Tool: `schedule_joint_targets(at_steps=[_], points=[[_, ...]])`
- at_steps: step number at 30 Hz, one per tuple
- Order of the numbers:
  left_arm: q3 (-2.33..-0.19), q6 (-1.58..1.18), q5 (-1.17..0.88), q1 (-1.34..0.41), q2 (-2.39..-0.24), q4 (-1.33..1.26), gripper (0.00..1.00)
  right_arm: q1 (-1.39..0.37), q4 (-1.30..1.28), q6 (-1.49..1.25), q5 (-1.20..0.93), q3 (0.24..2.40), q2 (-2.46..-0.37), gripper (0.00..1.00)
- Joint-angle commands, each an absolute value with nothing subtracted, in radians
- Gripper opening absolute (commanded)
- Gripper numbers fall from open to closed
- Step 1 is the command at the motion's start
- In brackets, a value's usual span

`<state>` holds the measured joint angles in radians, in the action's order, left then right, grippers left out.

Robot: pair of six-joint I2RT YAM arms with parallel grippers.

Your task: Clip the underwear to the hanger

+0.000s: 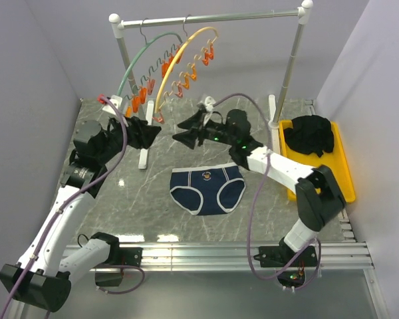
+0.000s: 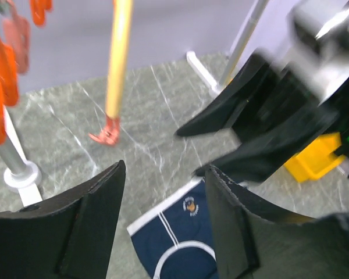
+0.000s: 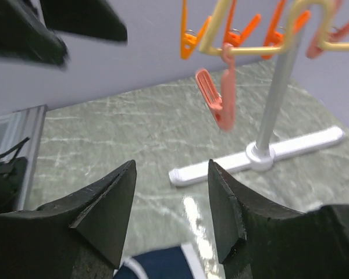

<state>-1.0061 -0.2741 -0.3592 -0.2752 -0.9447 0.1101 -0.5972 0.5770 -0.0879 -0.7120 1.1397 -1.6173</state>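
The underwear [image 1: 207, 189] lay flat on the table [image 1: 139, 206], with its waistband toward the rail [image 1: 253, 14] and its long axis left to right. Its emblem was too small to read. The hanger [image 1: 169, 63] hung above. The left gripper [image 1: 146, 131] and right gripper [image 1: 186, 131] were spread wide and empty.

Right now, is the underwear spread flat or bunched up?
Spread flat: the underwear lies front-up on the table, with its waistband, emblem and both leg holes showing.
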Motion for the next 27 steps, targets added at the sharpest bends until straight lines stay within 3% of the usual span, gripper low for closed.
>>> schedule_joint_targets(at_steps=[1, 5, 11, 18, 22, 27], points=[[-1.097, -0.307, -0.387, -0.239, -0.925, 0.083, 0.64, -0.647, 0.781, -0.037, -0.596, 1.21, -1.68, 0.58], [-1.12, -0.301, -0.384, -0.2, -0.914, 0.097, 0.64, -0.675, 0.879, -0.119, -0.468, 1.287, -1.761, 0.45], [-1.117, -0.304, -0.383, -0.173, -0.908, 0.081, 0.64, -0.68, 0.873, -0.173, -0.391, 1.342, -1.805, 0.4], [-1.106, -0.304, -0.382, -0.172, -0.923, 0.038, 0.65, -0.689, 0.859, -0.187, -0.408, 1.371, -1.847, 0.4], [-1.103, -0.304, -0.391, -0.172, -0.937, 0.02, 0.67, -0.695, 0.858, -0.189, -0.413, 1.378, -1.864, 0.48], [-1.109, -0.285, -0.393, -0.172, -0.965, 0.011, 0.67, -0.699, 0.854, -0.163, -0.385, 1.377, -1.882, 0.49]])
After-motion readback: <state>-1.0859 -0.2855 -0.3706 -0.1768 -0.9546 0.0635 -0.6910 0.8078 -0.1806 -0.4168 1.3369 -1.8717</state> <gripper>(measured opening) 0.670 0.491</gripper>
